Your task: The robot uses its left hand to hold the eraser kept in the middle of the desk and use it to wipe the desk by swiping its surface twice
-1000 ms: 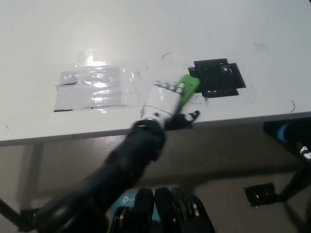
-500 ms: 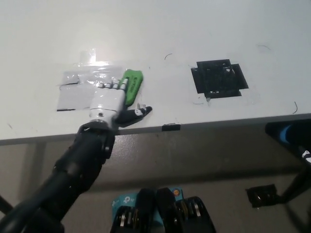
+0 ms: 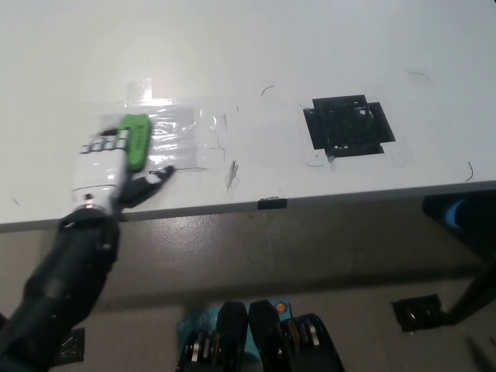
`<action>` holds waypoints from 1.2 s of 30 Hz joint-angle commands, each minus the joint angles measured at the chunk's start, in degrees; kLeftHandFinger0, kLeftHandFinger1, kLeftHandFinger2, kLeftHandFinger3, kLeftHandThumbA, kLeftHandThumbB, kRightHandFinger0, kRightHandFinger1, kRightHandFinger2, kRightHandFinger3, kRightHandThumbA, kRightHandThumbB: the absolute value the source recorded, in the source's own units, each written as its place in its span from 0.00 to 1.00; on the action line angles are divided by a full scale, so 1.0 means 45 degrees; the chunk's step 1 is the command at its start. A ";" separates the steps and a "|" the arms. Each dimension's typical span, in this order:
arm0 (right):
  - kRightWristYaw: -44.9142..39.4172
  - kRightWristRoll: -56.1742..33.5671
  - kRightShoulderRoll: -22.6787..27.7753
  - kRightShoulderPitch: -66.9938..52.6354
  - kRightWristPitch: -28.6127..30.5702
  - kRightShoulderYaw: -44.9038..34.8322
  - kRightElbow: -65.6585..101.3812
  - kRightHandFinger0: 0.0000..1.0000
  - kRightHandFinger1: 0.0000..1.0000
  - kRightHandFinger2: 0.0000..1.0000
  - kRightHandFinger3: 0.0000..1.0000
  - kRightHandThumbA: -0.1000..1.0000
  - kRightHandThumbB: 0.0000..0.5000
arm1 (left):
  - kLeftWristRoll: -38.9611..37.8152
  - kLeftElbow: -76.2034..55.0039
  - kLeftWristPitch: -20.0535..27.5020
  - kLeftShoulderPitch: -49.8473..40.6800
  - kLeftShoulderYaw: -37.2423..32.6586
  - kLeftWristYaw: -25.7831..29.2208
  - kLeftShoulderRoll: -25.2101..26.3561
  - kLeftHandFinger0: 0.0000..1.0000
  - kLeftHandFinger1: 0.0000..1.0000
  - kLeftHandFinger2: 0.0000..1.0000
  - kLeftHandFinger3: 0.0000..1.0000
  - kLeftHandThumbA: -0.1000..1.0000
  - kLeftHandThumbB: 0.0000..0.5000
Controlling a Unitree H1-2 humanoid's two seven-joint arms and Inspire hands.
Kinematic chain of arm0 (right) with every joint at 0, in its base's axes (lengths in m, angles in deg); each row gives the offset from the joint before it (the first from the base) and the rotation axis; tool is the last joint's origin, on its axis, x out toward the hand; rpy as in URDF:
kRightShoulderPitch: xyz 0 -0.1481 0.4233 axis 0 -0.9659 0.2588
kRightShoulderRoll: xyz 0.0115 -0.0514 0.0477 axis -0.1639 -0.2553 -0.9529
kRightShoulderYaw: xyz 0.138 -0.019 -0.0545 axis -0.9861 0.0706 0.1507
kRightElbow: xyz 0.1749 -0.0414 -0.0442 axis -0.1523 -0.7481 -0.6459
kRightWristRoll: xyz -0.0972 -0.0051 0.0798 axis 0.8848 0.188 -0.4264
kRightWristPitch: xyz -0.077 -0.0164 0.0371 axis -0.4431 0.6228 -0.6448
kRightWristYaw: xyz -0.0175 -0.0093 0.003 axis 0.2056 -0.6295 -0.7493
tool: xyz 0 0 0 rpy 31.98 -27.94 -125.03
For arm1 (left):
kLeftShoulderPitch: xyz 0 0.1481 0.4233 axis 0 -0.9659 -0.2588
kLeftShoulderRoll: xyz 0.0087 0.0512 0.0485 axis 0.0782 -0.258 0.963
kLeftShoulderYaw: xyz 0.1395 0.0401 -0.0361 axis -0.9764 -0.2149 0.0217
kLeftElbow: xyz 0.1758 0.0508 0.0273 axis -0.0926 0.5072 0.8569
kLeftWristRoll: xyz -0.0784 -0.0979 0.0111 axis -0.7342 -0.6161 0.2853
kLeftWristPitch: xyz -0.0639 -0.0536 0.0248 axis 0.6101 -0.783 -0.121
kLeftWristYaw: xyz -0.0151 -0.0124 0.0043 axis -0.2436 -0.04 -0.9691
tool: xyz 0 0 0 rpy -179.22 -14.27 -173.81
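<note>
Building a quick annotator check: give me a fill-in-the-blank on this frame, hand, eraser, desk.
1. The eraser held in the left hand is ____ in colour.
2. The eraser rests on a patch of clear ____ stuck to the desk.
3. The black square mark lies to the picture's ____ of the eraser.
4. The robot's right hand is ____ in this view.

Missing words: green; tape; right; not visible

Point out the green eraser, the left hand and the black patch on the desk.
green eraser (image 3: 135,141), head view, middle of its top face
left hand (image 3: 101,168), head view, back of the hand
black patch (image 3: 347,125), head view, its centre
</note>
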 commanded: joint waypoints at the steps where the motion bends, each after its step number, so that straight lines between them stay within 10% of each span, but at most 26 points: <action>1: -0.0130 -0.0286 0.0379 0.0084 0.0977 -0.0190 0.0365 1.00 1.00 1.00 1.00 1.00 0.07 | -0.1349 0.0699 -0.0897 -0.2433 0.0568 -0.2082 0.0898 1.00 1.00 1.00 1.00 1.00 0.91; 22: -0.0017 -0.0368 0.0452 -0.0035 0.0797 -0.0298 0.0388 1.00 1.00 1.00 1.00 1.00 0.06 | -0.1728 -0.1022 -0.0015 -0.1994 0.1206 -0.1539 0.0589 1.00 1.00 1.00 1.00 1.00 0.96; 25: -0.0080 -0.0327 0.0467 -0.0083 0.0819 -0.0214 0.0423 1.00 1.00 1.00 1.00 1.00 0.07 | -0.2386 -0.2208 0.0858 -0.1669 0.2097 -0.0760 0.0737 1.00 1.00 1.00 1.00 1.00 0.67; 29: -0.0135 -0.0381 0.0500 -0.0128 0.0704 -0.0196 0.0449 1.00 1.00 1.00 1.00 1.00 0.07 | -0.4234 -0.4428 0.0702 -0.0815 0.4327 -0.1024 0.0706 1.00 1.00 1.00 1.00 1.00 0.59; 36: -0.0237 -0.0123 0.0607 -0.0244 0.0694 0.0045 0.0520 1.00 1.00 1.00 1.00 1.00 0.03 | -0.6216 -0.7259 0.0031 0.0573 0.6741 -0.1890 0.0558 1.00 1.00 1.00 1.00 1.00 0.82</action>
